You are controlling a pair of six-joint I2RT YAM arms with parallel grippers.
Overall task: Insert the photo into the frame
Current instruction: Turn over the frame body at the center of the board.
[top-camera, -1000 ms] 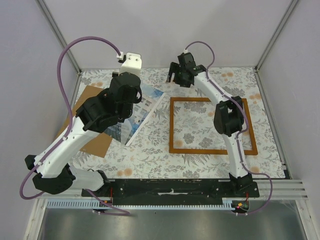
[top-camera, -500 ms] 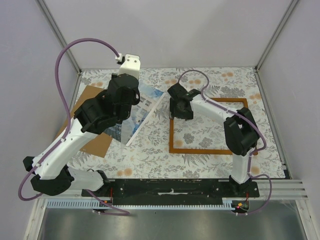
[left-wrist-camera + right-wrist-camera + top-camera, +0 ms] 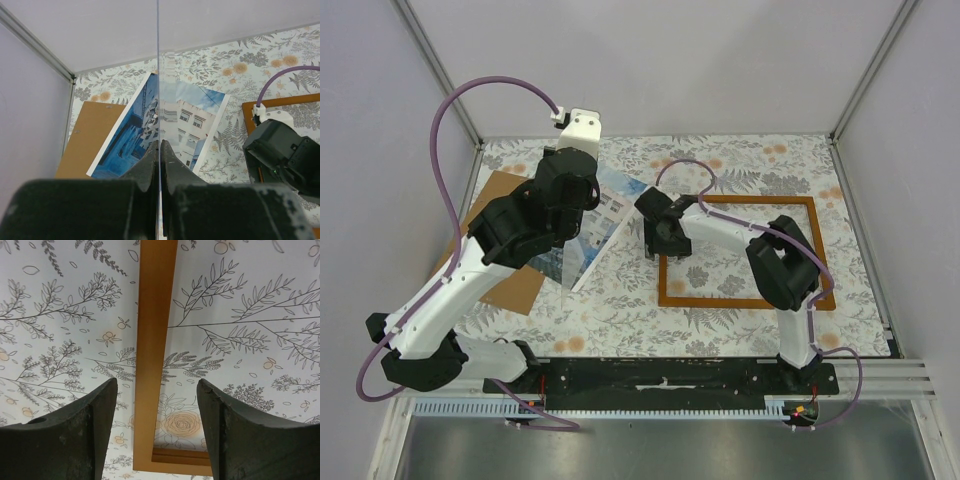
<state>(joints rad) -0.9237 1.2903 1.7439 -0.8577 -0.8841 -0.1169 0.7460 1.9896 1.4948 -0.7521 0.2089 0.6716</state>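
Note:
The photo [image 3: 185,122] of blue-and-white buildings lies face up on the table, its left part over the brown backing board; it also shows in the top view [image 3: 612,212]. My left gripper [image 3: 159,146] is shut on a thin clear sheet [image 3: 158,60], held edge-on above the photo; in the top view the gripper [image 3: 578,192] sits over the photo's left part. The orange-brown frame [image 3: 740,301] lies flat at centre right. My right gripper [image 3: 157,395] is open and empty, straddling the frame's left rail [image 3: 155,315] from above, near a corner; in the top view it [image 3: 657,240] is at the frame's left side.
The brown backing board [image 3: 506,285] lies at the left, also in the left wrist view [image 3: 90,130]. The floral tablecloth [image 3: 620,310] covers the table. Grey walls and metal corner posts [image 3: 438,70] close the back and sides. The purple cable [image 3: 685,168] loops over the right wrist.
My right arm has swung from the far back toward the left and nearer, coming down over the frame's left rail. The left arm has hardly moved.

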